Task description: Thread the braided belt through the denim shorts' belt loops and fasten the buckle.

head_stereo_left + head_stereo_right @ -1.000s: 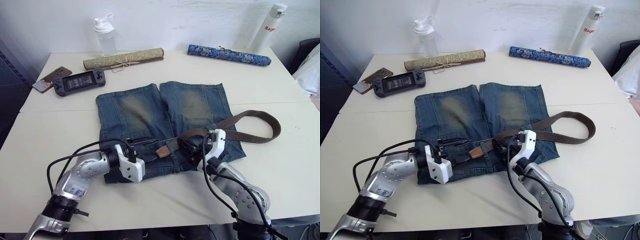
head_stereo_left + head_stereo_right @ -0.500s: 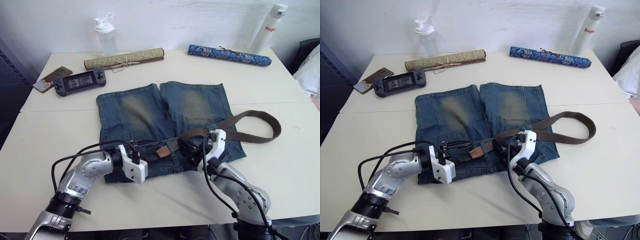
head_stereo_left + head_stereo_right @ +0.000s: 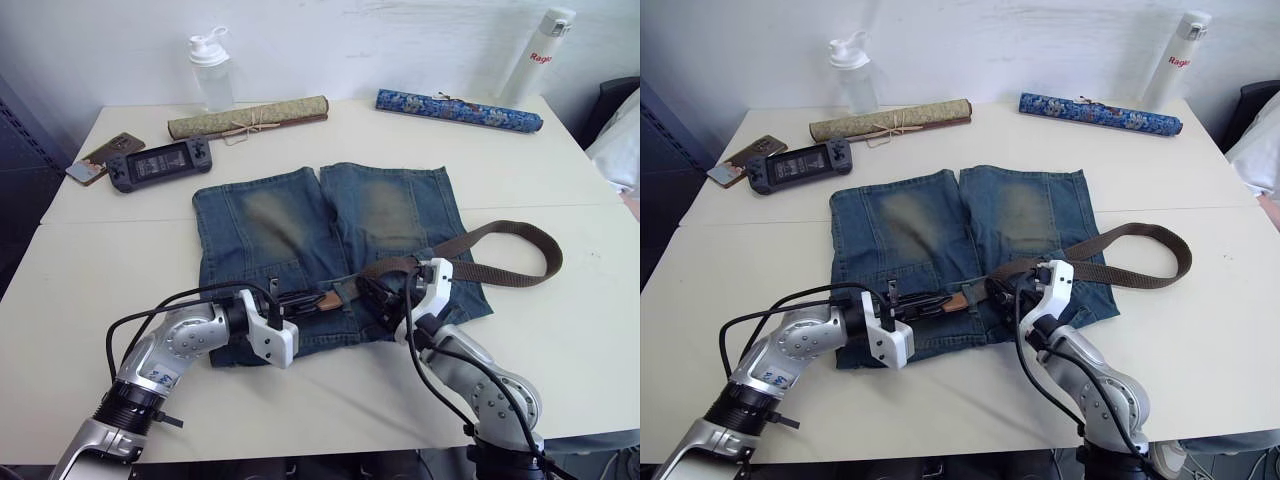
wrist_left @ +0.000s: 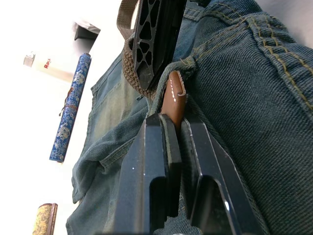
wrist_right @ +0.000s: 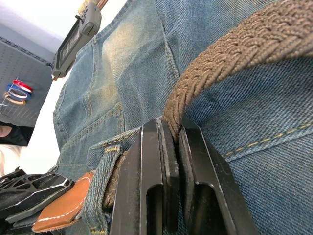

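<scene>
We see the faded blue denim shorts [image 3: 330, 250] lying flat at the centre of the white bench [image 3: 100, 260], waistband toward the robot. The long dark-brown braided belt [image 3: 500, 250] runs along the waistband and loops out over the bench toward 3 o'clock of the shorts. Our left claw [image 4: 171, 128] is clenched on the belt's tan leather tip [image 4: 174, 95], which emerges from a fold of denim at the waistband. Our right claw [image 5: 171, 134] is clenched on the braided belt just beside that fold, with the left claw's black fingers [image 5: 34, 188] close by. We cannot make out the buckle.

At 12 o'clock of the shorts lie a rolled tan cloth tube [image 3: 248, 118] and a rolled blue patterned cloth tube [image 3: 458, 110]. At 10 o'clock rest a dark handheld game console [image 3: 160, 160] and a clear plastic bottle [image 3: 210, 72].
</scene>
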You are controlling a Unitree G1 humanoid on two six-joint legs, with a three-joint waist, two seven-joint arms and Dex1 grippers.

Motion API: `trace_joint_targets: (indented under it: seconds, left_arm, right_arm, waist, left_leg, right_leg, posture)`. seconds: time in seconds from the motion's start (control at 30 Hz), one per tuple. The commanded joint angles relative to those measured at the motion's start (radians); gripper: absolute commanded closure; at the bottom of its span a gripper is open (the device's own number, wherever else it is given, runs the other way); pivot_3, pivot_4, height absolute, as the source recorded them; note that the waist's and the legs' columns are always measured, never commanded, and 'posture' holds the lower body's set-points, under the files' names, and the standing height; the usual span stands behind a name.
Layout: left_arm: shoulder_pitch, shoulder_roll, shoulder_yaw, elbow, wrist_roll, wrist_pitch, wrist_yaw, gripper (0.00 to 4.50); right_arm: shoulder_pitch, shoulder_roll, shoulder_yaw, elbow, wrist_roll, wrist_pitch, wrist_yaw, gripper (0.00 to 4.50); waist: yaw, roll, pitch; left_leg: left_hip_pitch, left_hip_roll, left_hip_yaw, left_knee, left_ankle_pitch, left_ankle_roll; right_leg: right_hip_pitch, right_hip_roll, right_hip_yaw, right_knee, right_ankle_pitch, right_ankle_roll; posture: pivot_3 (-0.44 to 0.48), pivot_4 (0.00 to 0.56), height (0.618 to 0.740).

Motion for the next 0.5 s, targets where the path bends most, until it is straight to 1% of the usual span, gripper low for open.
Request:
trace_joint_targets:
  seconds: [0.03,0.1,0.13,0.17,0.2,0.23,0.33,0.4,0.47,0.5]
  left_arm:
    - [-0.011,0.014,0.003,-0.009,0.007,-0.025,0.025,4.50]
    - [-0.010,0.017,0.002,-0.011,0.011,-0.026,0.028,4.50]
    - [-0.010,0.018,0.001,-0.012,0.012,-0.025,0.029,4.50]
    - [-0.009,0.018,0.001,-0.012,0.011,-0.024,0.031,4.50]
    - [-0.009,0.019,0.001,-0.012,0.010,-0.023,0.032,4.50]
    - [-0.009,0.019,0.000,-0.011,0.010,-0.022,0.032,4.50]
    - [-0.012,0.019,-0.002,-0.008,0.003,-0.019,0.029,4.50]
    - [-0.014,0.019,-0.005,-0.005,-0.001,-0.019,0.028,4.50]
    - [-0.016,0.019,-0.007,-0.002,-0.003,-0.021,0.027,4.50]
    - [-0.017,0.020,-0.008,-0.001,-0.004,-0.022,0.027,4.50]
  right_arm:
    - [-0.012,0.016,-0.049,-0.052,0.115,0.005,-0.048,3.52]
    - [-0.010,-0.003,-0.080,-0.085,0.189,0.013,-0.089,2.69]
    - [-0.004,-0.020,-0.094,-0.102,0.227,0.016,-0.104,1.97]
    - [0.006,-0.041,-0.109,-0.120,0.266,0.019,-0.114,1.50]
    - [0.023,-0.082,-0.132,-0.146,0.294,0.024,-0.112,1.32]
    - [0.038,-0.125,-0.147,-0.169,0.312,0.029,-0.102,1.32]
    - [0.104,-0.379,-0.128,-0.314,0.199,0.037,0.080,1.32]
    - [0.145,-0.532,-0.072,-0.375,0.076,-0.006,0.193,1.32]
    - [0.184,-0.650,-0.003,-0.407,-0.058,-0.060,0.275,1.32]
    - [0.203,-0.692,0.028,-0.415,-0.117,-0.089,0.310,1.32]
  waist:
    - [0.000,0.000,0.000]
    - [0.000,0.000,0.000]
    - [0.000,0.000,0.000]
    - [0.000,0.000,0.000]
    - [0.000,0.000,0.000]
    - [0.001,0.000,0.000]
    - [0.004,0.000,0.000]
    - [0.003,0.000,0.000]
    - [0.001,-0.001,0.000]
    - [0.002,-0.001,0.000]
  left_leg:
    - [0.000,0.000,0.000,0.000,0.000,0.000]
    - [0.000,0.000,0.000,0.000,0.000,0.000]
    - [0.000,0.000,0.000,0.000,0.000,0.000]
    - [0.000,0.000,0.000,0.000,0.000,0.000]
    - [0.000,0.000,0.000,0.000,0.000,0.000]
    - [0.000,0.000,0.000,0.000,-0.001,0.001]
    - [-0.001,-0.001,0.000,0.001,-0.002,0.003]
    - [0.000,-0.001,0.002,0.001,-0.003,0.004]
    - [0.001,0.000,0.003,0.000,-0.005,0.007]
    - [0.002,0.002,0.003,0.001,-0.005,0.006]
  right_leg:
    - [0.000,0.000,0.000,0.000,0.000,0.000]
    - [0.000,0.000,0.000,0.000,0.000,0.000]
    - [0.000,0.000,0.000,0.000,0.000,0.000]
    - [0.000,0.000,0.000,0.000,0.000,0.000]
    - [0.000,0.000,0.000,0.000,0.000,0.000]
    - [0.000,0.000,0.001,0.000,0.000,0.000]
    - [0.000,-0.001,0.001,-0.001,0.000,0.000]
    - [0.000,-0.002,0.002,-0.003,0.000,0.001]
    - [0.000,-0.001,0.003,-0.006,0.000,0.001]
    - [0.001,0.000,0.002,-0.006,0.000,0.001]
  posture:
    - [0.000,0.150,0.717]
    - [0.000,0.150,0.717]
    - [0.000,0.150,0.717]
    - [0.000,0.150,0.717]
    - [0.000,0.150,0.717]
    - [0.000,0.150,0.717]
    - [0.000,0.150,0.717]
    - [0.000,0.150,0.717]
    - [0.000,0.150,0.717]
    - [0.000,0.150,0.717]
